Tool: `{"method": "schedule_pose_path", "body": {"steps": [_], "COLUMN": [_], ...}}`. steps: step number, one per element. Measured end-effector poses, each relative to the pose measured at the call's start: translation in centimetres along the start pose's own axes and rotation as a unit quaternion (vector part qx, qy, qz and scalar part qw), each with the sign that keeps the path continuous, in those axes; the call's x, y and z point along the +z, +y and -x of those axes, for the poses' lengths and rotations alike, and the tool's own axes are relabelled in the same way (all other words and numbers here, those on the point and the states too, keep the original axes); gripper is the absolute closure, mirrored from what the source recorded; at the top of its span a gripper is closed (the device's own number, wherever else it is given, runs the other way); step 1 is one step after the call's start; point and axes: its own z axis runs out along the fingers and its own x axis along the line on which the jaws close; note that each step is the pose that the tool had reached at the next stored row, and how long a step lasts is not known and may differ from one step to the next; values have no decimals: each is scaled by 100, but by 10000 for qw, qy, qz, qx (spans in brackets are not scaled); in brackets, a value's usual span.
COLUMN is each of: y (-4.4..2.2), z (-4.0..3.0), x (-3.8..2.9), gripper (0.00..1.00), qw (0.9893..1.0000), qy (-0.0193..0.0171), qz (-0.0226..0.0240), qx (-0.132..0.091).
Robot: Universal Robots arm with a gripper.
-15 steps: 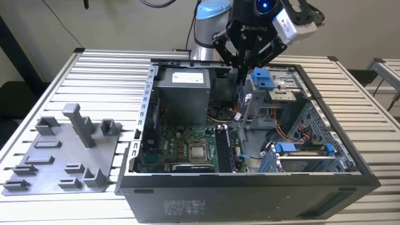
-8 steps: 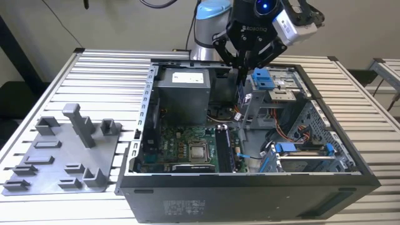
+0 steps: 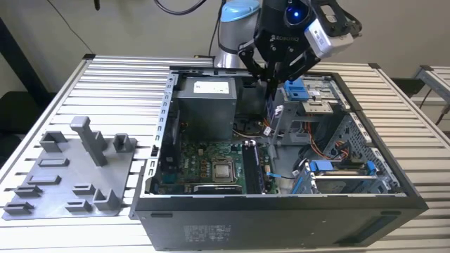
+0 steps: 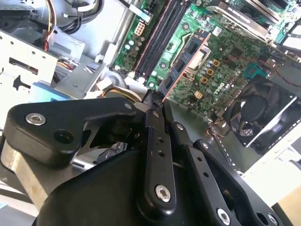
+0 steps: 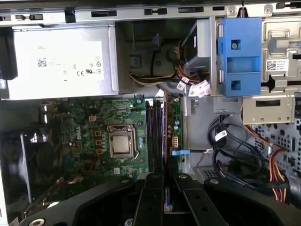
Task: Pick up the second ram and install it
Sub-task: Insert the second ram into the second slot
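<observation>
An open computer case (image 3: 281, 221) sits at the table's (image 3: 119, 74) middle, with a grey tray (image 3: 70, 175) of upright posts just beside it, by the edge at the exterior view's left. Inside the case lie a grey power supply (image 3: 204, 103), a green motherboard (image 3: 200, 158) with a silver chip (image 3: 223, 169), and a blue bracket (image 3: 297, 89).

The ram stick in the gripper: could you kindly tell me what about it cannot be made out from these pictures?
1. Second wrist view: the gripper covers the held end of the ram stick.
2. First wrist view: the stick is seen edge-on, so its flat faces cannot be seen.
3. Exterior view: it is a thin dark sliver below the gripper, too small to show any detail.
</observation>
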Motion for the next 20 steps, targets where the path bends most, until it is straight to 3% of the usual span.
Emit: {"method": "schedule_pose_path", "body": {"steps": [8, 17, 20], "y": [3, 3, 3], "z": [-1, -6, -12], "x": [138, 202, 253], "gripper": [86, 86, 86], "qw": [9999, 9999, 9999], "qy": [-3, -5, -5], "qz": [-7, -24, -27], "qx": [-158, -163, -163]}}
